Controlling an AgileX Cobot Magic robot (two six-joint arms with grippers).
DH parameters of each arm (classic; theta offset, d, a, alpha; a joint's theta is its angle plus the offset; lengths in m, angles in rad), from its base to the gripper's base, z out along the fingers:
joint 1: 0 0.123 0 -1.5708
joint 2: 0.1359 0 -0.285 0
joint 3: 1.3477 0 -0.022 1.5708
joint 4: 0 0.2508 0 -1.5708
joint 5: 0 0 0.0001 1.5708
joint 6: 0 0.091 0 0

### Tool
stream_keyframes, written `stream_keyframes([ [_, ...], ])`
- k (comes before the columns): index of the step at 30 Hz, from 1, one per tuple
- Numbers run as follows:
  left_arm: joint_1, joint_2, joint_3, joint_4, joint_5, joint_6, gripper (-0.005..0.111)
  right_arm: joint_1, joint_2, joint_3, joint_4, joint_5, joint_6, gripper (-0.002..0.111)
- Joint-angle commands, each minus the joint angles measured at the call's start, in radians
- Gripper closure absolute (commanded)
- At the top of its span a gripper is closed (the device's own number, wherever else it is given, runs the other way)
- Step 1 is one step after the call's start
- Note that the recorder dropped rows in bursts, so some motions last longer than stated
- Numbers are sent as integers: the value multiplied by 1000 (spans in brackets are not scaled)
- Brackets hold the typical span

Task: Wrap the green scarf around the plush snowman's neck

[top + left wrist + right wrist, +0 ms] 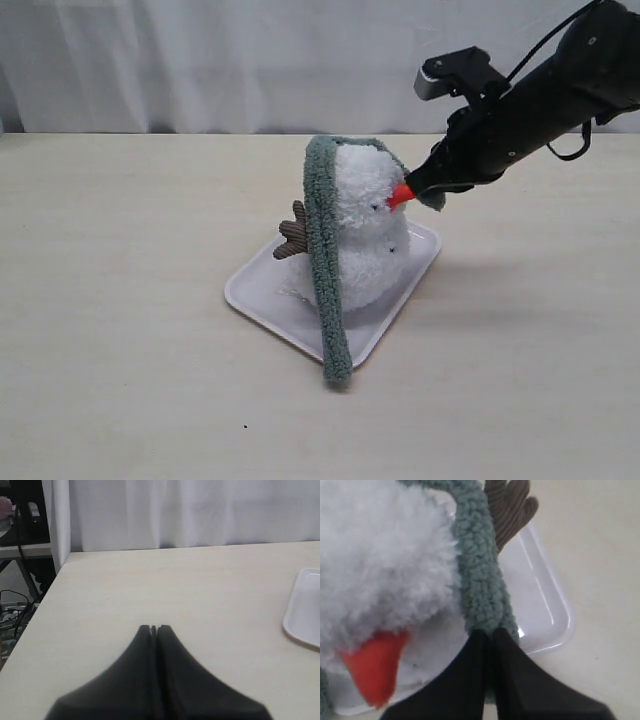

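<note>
The plush snowman point(365, 235) stands on a white tray point(262, 288), its orange nose point(400, 194) pointing right and one brown twig arm point(293, 233) showing on the left. The green scarf point(325, 270) lies over the top of its head and hangs down its left side to the table. My right gripper point(428, 190) is shut on the scarf's other end beside the nose; in the right wrist view the scarf point(481, 575) runs into that gripper point(490, 634), next to the white head point(380, 565). My left gripper point(153, 628) is shut on nothing, over bare table.
The pale table point(120, 330) stretches all around the tray. White curtains point(250, 60) hang behind it. In the left wrist view the tray's corner point(302, 612) shows at one side, and the table's edge point(47, 587) with cables beyond it at the other.
</note>
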State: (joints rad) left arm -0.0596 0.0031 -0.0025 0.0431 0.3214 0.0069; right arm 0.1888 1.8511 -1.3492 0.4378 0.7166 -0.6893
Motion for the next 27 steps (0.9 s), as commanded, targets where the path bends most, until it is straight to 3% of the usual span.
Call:
stream_keyframes([
  [1,0,-3,3,-2,-13,-2,107,-6,22,-5,-7,67,-73,104],
  [15,0,-3,3,-2,-13,-2,107,-2,29,4,-9,75,-118,103],
  [16,0,-3,3,-2,-13,-2,107,-2,29,4,-9,75,-122,101],
  [18,0,-3,3,-2,-13,-2,107,-2,29,4,-9,84,-122,86],
  [19,0,-3,3,-2,-13,-2,107,-2,29,4,-9,86,-118,73],
  [21,0,-3,3,-2,-13,-2,107,-2,29,4,-21,102,-118,57],
  [23,0,-3,3,-2,-13,-2,107,-2,27,4,-76,104,-105,52],
  [27,0,-3,3,-2,-13,-2,107,-2,-30,0,-94,86,-104,51],
])
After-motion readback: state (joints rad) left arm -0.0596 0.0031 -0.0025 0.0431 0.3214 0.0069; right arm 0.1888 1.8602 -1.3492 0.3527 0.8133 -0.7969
